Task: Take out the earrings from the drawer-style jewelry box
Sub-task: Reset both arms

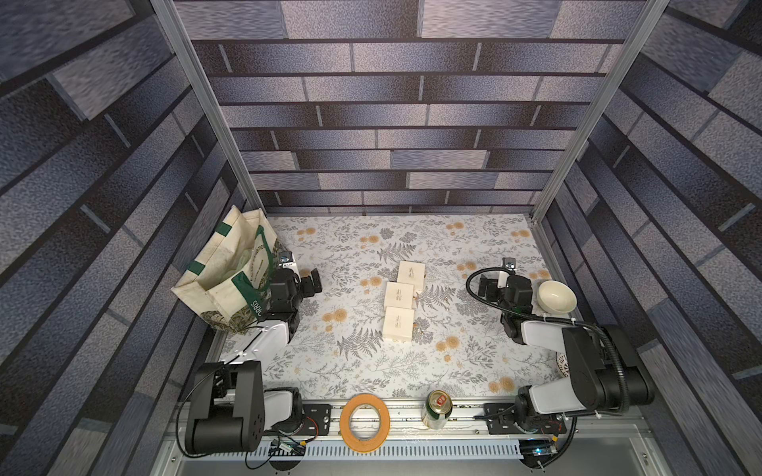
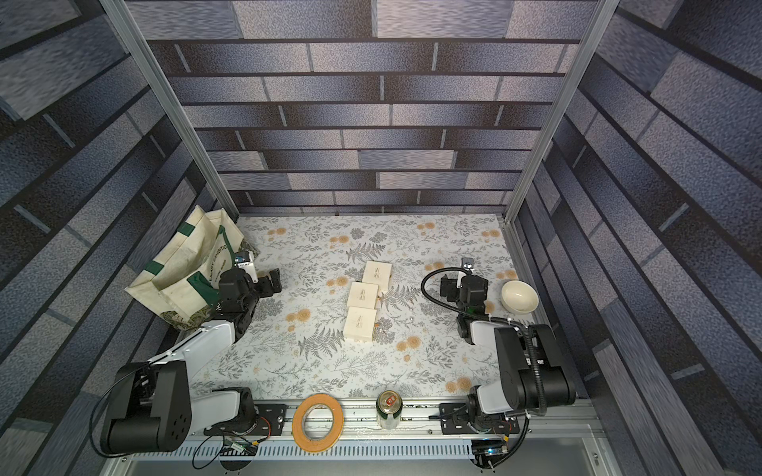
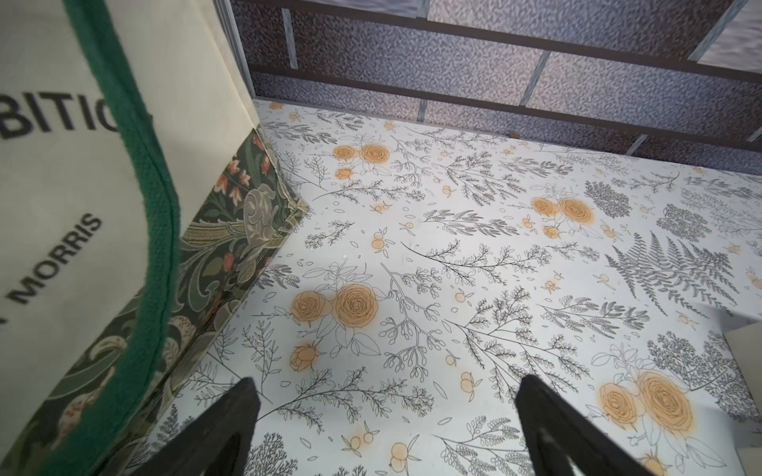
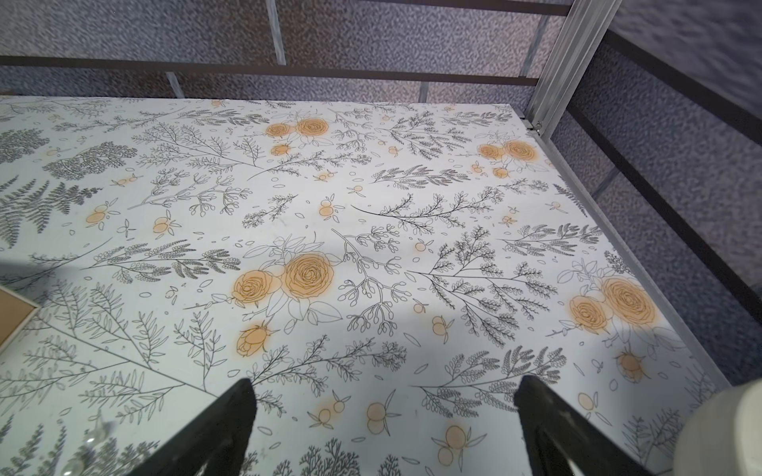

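Observation:
Three cream drawer-style jewelry boxes lie in a row mid-table, far [image 1: 411, 272], middle [image 1: 398, 296] and near [image 1: 398, 323], in both top views [image 2: 363, 295]. Tiny shiny beads that look like earrings [image 2: 410, 307] lie on the floral cloth right of the boxes. Two glint in the right wrist view [image 4: 97, 430]. My left gripper [image 1: 315, 282] [image 3: 385, 412] hovers open beside the tote bag, left of the boxes, with nothing between its fingers. My right gripper [image 1: 486, 288] [image 4: 383, 412] is open and empty, right of the boxes. A box corner [image 4: 12, 313] shows at that view's edge.
A cream and green tote bag [image 1: 231, 276] stands at the left wall, close to the left arm. A cream bowl [image 1: 556, 296] sits by the right wrist. An orange tape roll [image 1: 365, 422] and a can [image 1: 437, 408] stand on the front rail.

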